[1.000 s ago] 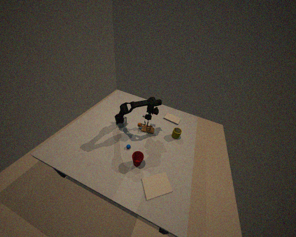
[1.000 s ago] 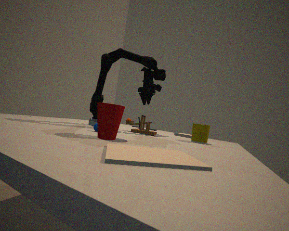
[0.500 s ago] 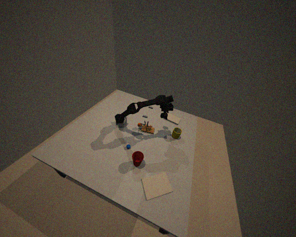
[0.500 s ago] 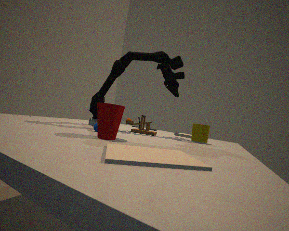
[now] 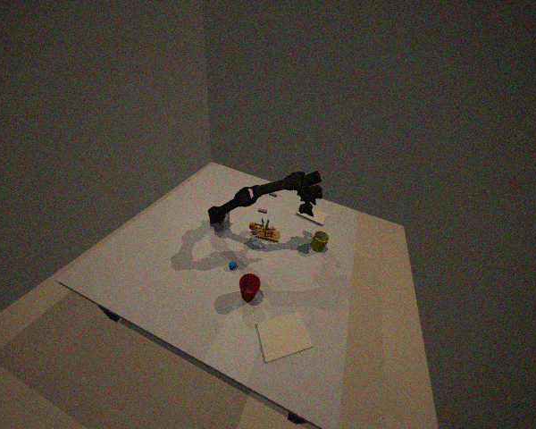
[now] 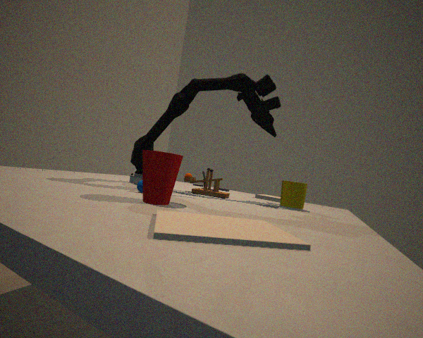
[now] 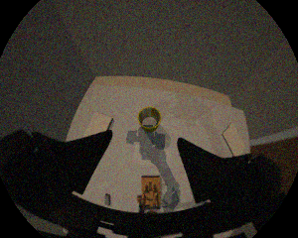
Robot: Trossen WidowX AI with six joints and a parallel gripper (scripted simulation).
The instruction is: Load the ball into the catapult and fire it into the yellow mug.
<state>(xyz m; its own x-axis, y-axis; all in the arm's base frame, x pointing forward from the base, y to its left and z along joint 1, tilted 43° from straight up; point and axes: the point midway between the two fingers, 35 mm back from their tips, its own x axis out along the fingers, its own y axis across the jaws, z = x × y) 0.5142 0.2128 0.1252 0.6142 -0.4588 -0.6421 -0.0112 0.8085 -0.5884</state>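
Note:
The orange ball (image 5: 252, 225) (image 6: 188, 176) sits at the cup end of the wooden catapult (image 5: 268, 234) (image 6: 210, 193) (image 7: 151, 190), on the side away from the yellow mug. The yellow mug (image 5: 319, 242) (image 6: 293, 195) (image 7: 149, 113) stands upright. In the wrist view the catapult's base points roughly at the mug; the ball is hidden there. My gripper (image 5: 306, 210) (image 6: 274, 135) (image 7: 145, 138) is open and empty, high above the table, beyond the catapult toward the mug and touching neither.
A red cup (image 5: 248, 287) (image 6: 161, 178) stands upright near a blue ball (image 5: 232, 265) (image 6: 140, 186). One flat pale board (image 5: 284, 337) (image 6: 223, 229) lies in front of the cup; another (image 5: 314, 215) (image 7: 96, 125) lies behind the mug. Small dark blocks (image 5: 262, 211) (image 7: 107, 199) lie behind the catapult.

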